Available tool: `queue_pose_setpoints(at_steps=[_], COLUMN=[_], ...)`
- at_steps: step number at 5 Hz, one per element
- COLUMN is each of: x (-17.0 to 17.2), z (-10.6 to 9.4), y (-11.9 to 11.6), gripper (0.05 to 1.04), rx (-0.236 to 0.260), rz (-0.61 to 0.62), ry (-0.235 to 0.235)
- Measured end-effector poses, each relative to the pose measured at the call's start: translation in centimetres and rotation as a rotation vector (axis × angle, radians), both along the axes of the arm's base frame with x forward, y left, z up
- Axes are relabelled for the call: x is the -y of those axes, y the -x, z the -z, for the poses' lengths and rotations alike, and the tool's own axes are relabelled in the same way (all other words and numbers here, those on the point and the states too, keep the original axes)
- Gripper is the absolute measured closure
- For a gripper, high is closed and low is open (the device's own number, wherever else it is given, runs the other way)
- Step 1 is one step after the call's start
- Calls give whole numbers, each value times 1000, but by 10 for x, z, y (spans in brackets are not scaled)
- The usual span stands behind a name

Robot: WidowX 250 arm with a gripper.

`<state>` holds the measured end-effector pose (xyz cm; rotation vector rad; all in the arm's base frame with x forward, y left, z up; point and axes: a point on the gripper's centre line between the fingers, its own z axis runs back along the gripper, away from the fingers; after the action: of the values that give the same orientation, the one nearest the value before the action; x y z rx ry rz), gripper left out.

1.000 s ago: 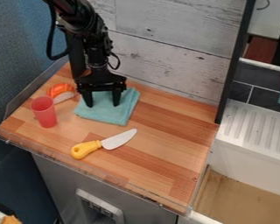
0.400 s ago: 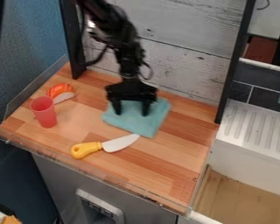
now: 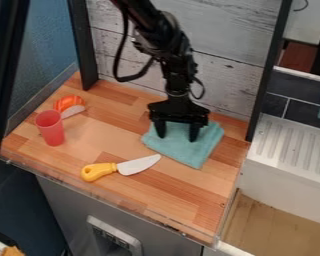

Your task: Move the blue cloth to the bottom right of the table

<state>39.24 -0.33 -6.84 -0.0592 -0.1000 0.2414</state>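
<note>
Camera view: the gripper [image 3: 177,136] hangs with its fingers spread, tips against the blue cloth [image 3: 191,152]. The cloth lies right of the wooden table's [image 3: 139,192] middle, near the knife [image 3: 137,165].

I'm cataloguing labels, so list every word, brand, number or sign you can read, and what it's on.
Cloth, red cup, knife: no readable text.
Light panel on the grey front below: any marks are too small to read.
</note>
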Motion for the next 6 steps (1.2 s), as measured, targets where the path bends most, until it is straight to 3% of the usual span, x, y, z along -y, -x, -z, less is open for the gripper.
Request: queue_pose_setpoints(at_steps=[2,3,4,6], x=[33,38,35,19], z=[2,0,-3,2], y=[27,55,89,120], gripper=[83,83,83,83], rx=[-5,-23,-46,-46], rz=[105,122,140,136], ry=[-2,0,-7,-47])
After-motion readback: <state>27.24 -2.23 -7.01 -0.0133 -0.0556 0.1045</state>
